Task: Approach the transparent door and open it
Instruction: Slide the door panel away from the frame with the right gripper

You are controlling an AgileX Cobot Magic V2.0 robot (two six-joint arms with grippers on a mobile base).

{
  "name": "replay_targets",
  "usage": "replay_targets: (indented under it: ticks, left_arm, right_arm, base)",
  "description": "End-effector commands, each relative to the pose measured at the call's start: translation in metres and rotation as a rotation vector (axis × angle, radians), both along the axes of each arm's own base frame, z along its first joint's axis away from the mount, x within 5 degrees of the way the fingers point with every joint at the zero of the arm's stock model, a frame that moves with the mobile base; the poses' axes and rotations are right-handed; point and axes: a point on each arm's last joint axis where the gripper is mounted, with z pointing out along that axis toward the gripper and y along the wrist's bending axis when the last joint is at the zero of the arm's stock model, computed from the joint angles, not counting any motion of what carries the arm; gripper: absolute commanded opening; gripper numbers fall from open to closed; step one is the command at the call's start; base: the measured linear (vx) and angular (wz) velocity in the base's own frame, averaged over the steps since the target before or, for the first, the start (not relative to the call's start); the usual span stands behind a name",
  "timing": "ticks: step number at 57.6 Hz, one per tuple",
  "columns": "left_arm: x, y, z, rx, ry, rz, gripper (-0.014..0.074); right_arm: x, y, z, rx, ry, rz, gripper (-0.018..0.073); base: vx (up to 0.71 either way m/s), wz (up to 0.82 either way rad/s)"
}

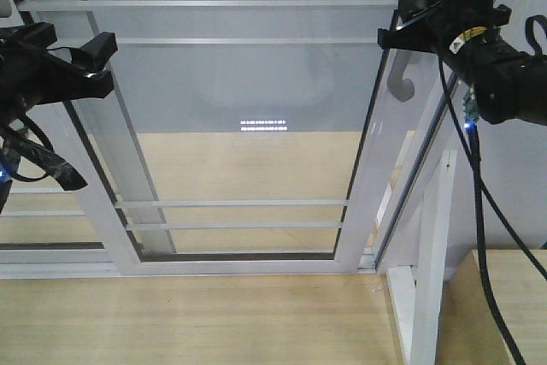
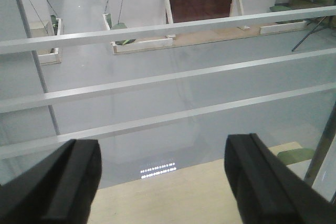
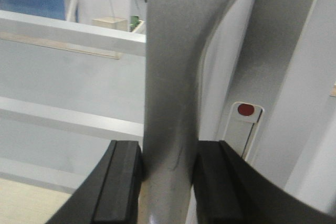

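Grip firm: right pincer (image 3: pixel 167 179) clamped on handle (image 3: pixel 176 66) of door (image 1: pixel 239 74); left pincer (image 2: pixel 163 174) wide, empty. Pull steady, pads (image 3: pixel 123 182) square, follow door's path, no twist.

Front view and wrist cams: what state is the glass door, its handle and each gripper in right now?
Transparent glass door in white metal frame, slightly open.
Curved grey-white pull handle, clamped from both sides.
Right gripper, shut on the handle.
Left gripper, open, empty.
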Motion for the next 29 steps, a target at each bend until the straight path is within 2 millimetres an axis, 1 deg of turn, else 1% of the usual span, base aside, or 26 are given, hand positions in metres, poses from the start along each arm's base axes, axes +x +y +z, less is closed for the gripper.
replay_targets:
  ticks: [1, 10, 18, 23, 29]
  left_arm:
    - [0.0, -0.002, 0.026, -0.053, -0.136, -0.013, 0.0587]
    - [0.0, -0.002, 0.026, -0.053, -0.136, -0.013, 0.0587]
    - [0.0, -0.002, 0.026, -0.055, -0.144, -0.014, 0.0587]
    - [0.0, -0.002, 0.027, -0.058, -0.153, -0.016, 0.0587]
    - [0.0, -0.002, 0.028, -0.061, -0.158, -0.017, 0.0587]
  right_arm:
    - [-0.011, 0.032, 0.04, -0.042, -0.2, 0.135, 0.0094]
    - [-0.017, 0.054, 0.041, -0.034, -0.206, 0.192, 0.0094]
    - [-0.022, 0.068, 0.041, -0.039, -0.215, 0.228, 0.0094]
    - [-0.023, 0.068, 0.043, -0.048, -0.216, 0.231, 0.0094]
    - [-0.027, 0.065, 0.053, -0.055, -0.205, 0.22, 0.0094]
  base:
    - [0.0, 0.0]
    - [0.0, 0.0]
    - [0.0, 0.0]
    - [0.0, 0.0]
    - [0.0, 0.0]
